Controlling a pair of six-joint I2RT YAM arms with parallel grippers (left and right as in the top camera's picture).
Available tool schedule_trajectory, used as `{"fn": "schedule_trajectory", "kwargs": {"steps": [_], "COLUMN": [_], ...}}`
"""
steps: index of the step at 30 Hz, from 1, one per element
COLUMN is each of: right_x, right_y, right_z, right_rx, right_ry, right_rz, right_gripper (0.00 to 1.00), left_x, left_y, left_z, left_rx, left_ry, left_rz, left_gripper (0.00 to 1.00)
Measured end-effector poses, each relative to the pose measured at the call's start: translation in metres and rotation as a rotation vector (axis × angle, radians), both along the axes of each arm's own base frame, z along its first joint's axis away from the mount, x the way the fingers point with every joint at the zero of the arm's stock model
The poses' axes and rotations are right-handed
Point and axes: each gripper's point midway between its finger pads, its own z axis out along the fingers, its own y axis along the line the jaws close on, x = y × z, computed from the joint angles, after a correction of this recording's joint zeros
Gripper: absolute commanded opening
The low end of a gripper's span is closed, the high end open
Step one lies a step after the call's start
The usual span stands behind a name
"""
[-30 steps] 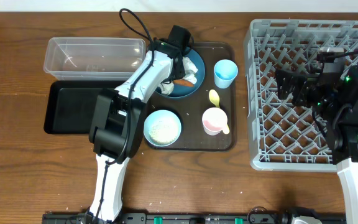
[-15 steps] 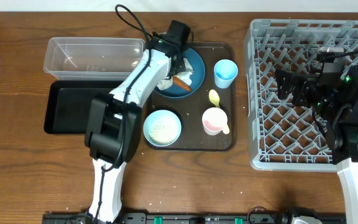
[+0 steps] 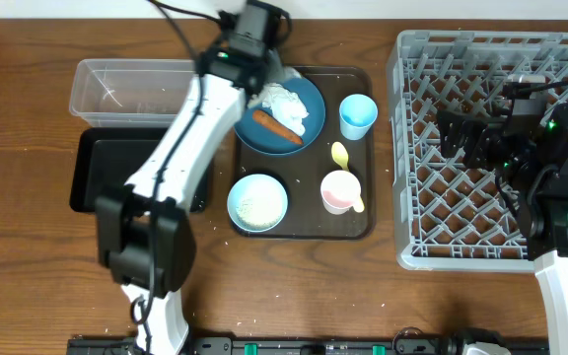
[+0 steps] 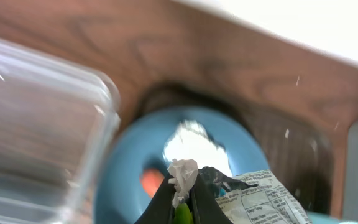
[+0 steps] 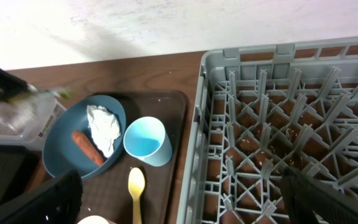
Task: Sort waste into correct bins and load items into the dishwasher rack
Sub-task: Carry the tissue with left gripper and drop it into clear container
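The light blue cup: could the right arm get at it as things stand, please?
Probably yes. The light blue cup stands upright, uncovered, at the brown tray edge nearest the dishwasher rack, over which the open right gripper hovers; the left gripper is away at the dark blue plate.

Crinkled wrapper and a white napkin scrap hang pinched in the left gripper; blue plate with carrot lies below.

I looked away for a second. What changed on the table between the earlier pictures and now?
The left fingers closed on the wrapper, with a napkin scrap, and lifted it off the blue plate toward the clear tub, leaving the carrot stick behind. Right fingers, rack, bowl unmoved.
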Motion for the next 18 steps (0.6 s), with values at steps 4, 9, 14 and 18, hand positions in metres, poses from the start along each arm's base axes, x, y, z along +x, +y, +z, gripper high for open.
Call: {"fn": "schedule_trajectory", "kwargs": {"steps": [4, 9, 14, 18], "right_x": [0.0, 0.002, 0.005, 0.006], "right_y": [0.0, 0.0, 0.0, -0.001], "right_z": [0.0, -0.005, -0.011, -0.012], "right_rx": [0.0, 0.002, 0.003, 0.004], "right_ry": [0.0, 0.014, 0.033, 0.036], "right_rz": [0.0, 0.001, 0.001, 0.0], "right_gripper": [0.99, 0.99, 0.99, 0.99], "left_x": [0.009, 0.015, 0.021, 0.02], "left_y": [0.045, 0.104, 0.141, 0.157], "left_z": [0.015, 0.001, -0.031, -0.06], "left_rx": [0.048, 0.178, 0.27, 0.285], "left_ry": [-0.031, 0.022, 0.107, 0.176], "left_rz": [0.038, 0.017, -0.115, -0.199], "left_gripper": [0.07, 0.06, 0.06, 0.25]}}
